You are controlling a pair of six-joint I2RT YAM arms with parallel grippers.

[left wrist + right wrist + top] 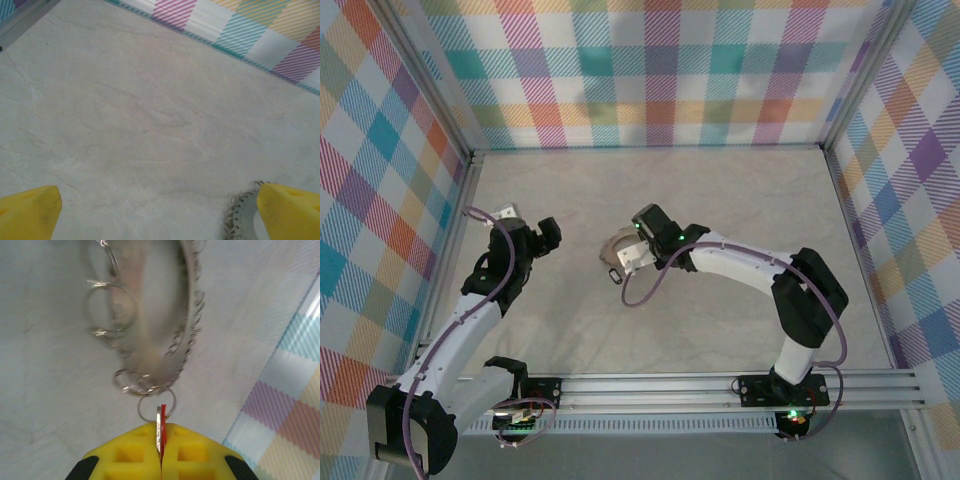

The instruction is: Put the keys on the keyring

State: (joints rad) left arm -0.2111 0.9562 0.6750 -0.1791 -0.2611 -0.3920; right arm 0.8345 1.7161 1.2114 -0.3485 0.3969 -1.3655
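A pale, faintly veined counter fills a booth of pastel plaid walls, with a metal rail along its near edge. The keyring hangs tilted over mid-counter. The right gripper is clamped on the red key, whose small loop meets the keyring's rim (linked or not, unclear). The left gripper hangs wide apart just left of the keyring.

Keyring hanging over middle of table, key between right fingers, just beside keyring
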